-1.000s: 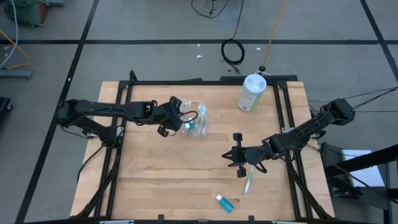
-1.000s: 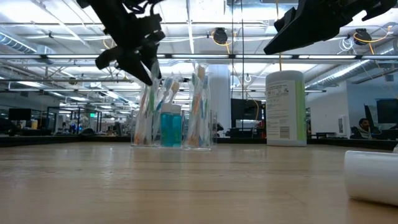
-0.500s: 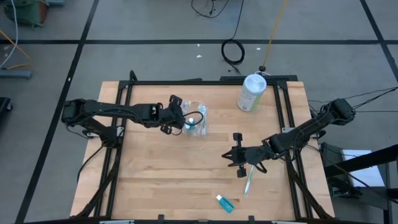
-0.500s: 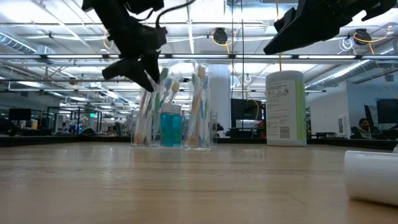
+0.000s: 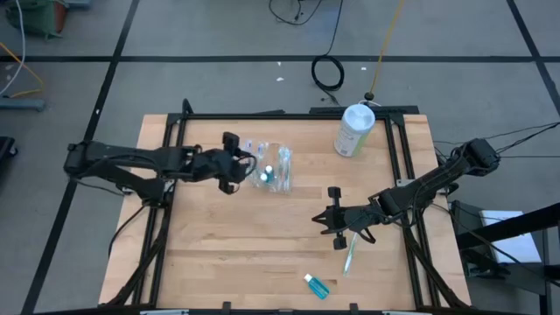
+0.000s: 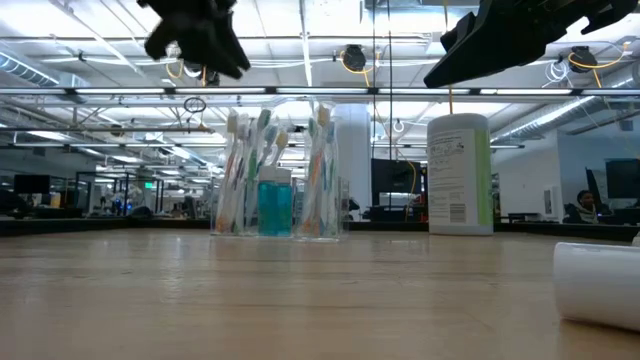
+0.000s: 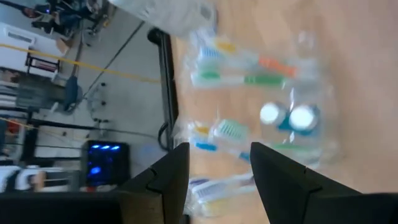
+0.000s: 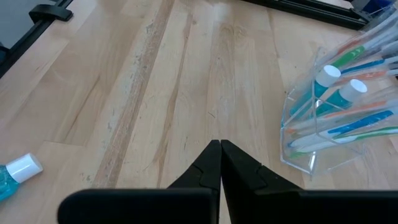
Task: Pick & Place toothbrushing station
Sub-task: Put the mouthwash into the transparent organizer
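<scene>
High view: my left jaws hang apart beside the toothbrushing station, empty, while my right jaws wait pressed together.

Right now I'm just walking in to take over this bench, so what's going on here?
The left gripper hovers with its jaws open beside the clear toothbrushing station, which stands upright on the table full of brushes and two small blue bottles; it holds nothing. The right gripper waits mid-table, jaws shut and empty. A loose toothbrush and a small blue bottle lie near the front edge. A white-and-green canister stands at the back.
</scene>
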